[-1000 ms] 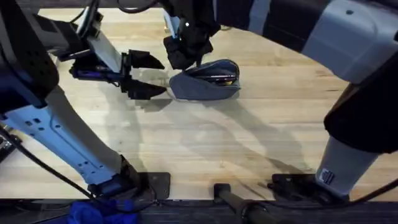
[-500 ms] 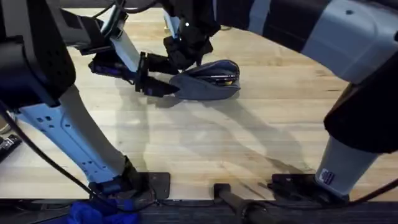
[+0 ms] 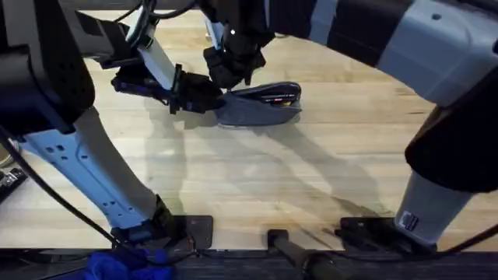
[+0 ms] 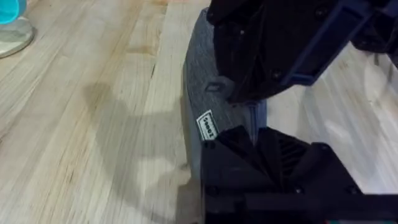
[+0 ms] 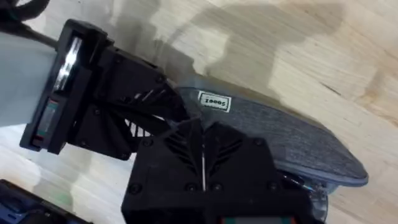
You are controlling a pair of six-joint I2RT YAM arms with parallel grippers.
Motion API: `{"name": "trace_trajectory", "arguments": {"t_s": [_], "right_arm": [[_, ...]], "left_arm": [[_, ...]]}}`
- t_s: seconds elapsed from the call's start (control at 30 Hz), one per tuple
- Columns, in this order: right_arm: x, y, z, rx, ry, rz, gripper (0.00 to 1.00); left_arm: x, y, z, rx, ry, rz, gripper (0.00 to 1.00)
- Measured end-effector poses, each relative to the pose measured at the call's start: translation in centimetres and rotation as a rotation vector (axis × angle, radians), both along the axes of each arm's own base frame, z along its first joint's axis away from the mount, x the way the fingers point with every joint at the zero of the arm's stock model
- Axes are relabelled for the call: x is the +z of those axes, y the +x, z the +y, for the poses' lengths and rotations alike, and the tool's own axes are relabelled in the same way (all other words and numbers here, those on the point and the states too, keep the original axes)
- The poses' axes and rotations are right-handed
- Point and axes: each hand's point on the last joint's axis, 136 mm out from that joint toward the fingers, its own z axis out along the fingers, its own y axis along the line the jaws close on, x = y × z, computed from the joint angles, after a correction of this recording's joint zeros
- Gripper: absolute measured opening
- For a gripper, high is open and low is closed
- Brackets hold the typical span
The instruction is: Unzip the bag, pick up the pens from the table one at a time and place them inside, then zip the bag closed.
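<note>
The grey-blue bag [image 3: 261, 109] lies on the table [image 3: 257, 179] at the back centre, its top gaping on the right. Dark pens [image 3: 278, 98] lie inside that opening. My left gripper [image 3: 208, 98] is shut on the bag's left end. In the left wrist view, its black fingers [image 4: 267, 174] clamp the fabric just below the white label [image 4: 206, 124]. My right gripper [image 3: 233, 71] is shut and comes down from above onto the bag's top edge near that same end. The right wrist view has its fingers [image 5: 180, 146] pressed together over the bag [image 5: 286, 134]. The zipper pull is hidden.
A teal object [image 4: 9, 12] stands on the table off to one side of the bag. Both arms crowd the bag's left end. Bare wood runs from the bag to the table's front edge [image 3: 311, 225]. Blue material [image 3: 117, 266] lies by the left arm's base.
My left gripper has moved right from beside the bag and closed on its left end. The bag now looks flatter. The right gripper has stayed in place.
</note>
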Motion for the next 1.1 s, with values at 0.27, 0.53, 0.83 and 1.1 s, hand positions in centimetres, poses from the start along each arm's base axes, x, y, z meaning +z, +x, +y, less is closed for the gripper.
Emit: {"name": "trace_trajectory", "arguments": {"t_s": [0.27, 0.53, 0.83, 1.1], "right_arm": [[0.0, 0.0, 0.0, 0.000, 0.000, 0.000, 0.030], [-0.1, -0.2, -0.4, -0.002, -0.014, 0.013, 0.030], [0.3, -0.1, -1.8, -0.034, -0.023, 0.036, 0.030], [1.2, -0.3, -3.7, -0.085, -0.028, 0.070, 0.032]], "left_arm": [[0.0, 0.0, 0.0, 0.000, 0.000, 0.000, 0.043], [0.0, 0.0, 0.0, -0.001, 0.000, 0.003, 0.042], [0.0, 0.0, 0.0, 0.000, -0.002, 0.003, 0.042], [0.1, 0.0, -0.2, 0.000, -0.007, 0.005, 0.042]]}}
